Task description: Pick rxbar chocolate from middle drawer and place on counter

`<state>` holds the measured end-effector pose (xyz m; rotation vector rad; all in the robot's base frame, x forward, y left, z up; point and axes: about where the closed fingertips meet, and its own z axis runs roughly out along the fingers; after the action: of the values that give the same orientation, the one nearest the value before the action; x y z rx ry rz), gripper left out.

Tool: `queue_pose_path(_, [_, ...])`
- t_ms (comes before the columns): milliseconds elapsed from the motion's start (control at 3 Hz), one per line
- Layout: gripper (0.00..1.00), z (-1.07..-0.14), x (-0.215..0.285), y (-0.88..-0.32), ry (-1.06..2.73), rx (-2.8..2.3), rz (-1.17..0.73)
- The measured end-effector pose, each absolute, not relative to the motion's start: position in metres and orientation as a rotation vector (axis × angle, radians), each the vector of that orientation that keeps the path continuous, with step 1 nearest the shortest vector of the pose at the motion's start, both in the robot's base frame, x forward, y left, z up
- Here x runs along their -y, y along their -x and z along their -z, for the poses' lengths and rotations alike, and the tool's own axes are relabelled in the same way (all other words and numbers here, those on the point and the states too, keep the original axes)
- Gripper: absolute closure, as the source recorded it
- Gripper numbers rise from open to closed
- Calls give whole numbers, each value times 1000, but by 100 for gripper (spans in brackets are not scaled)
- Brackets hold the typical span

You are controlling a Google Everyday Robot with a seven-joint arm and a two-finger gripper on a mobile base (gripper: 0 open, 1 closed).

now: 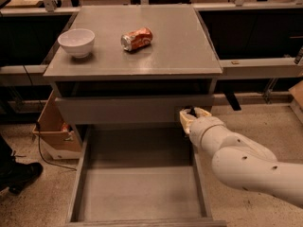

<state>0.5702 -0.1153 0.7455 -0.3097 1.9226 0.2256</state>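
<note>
The middle drawer (137, 188) is pulled out wide and its grey floor lies bare. My gripper (191, 114) is at the drawer's back right corner, lifted above the drawer rim and in front of the closed drawer's front panel (118, 110). Its pale fingers are closed on a small dark thing, the rxbar chocolate (191, 111), of which only a sliver shows. The counter (180, 51) is the cabinet's flat grey top, just above and behind the gripper.
A white bowl (76, 41) and a crushed orange soda can (136, 39) sit on the counter's left half. A cardboard box (52, 124) stands on the floor left of the cabinet. A dark shoe (19, 174) is at the far left.
</note>
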Motion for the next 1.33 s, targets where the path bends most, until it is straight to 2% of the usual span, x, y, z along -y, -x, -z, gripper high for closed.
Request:
queue_pose_path(333, [100, -788, 140, -595, 285, -1832, -174])
queue_pose_path(1000, [100, -863, 150, -656, 284, -1669, -109])
queue_pose_path(1333, [100, -907, 156, -666, 297, -1591, -13])
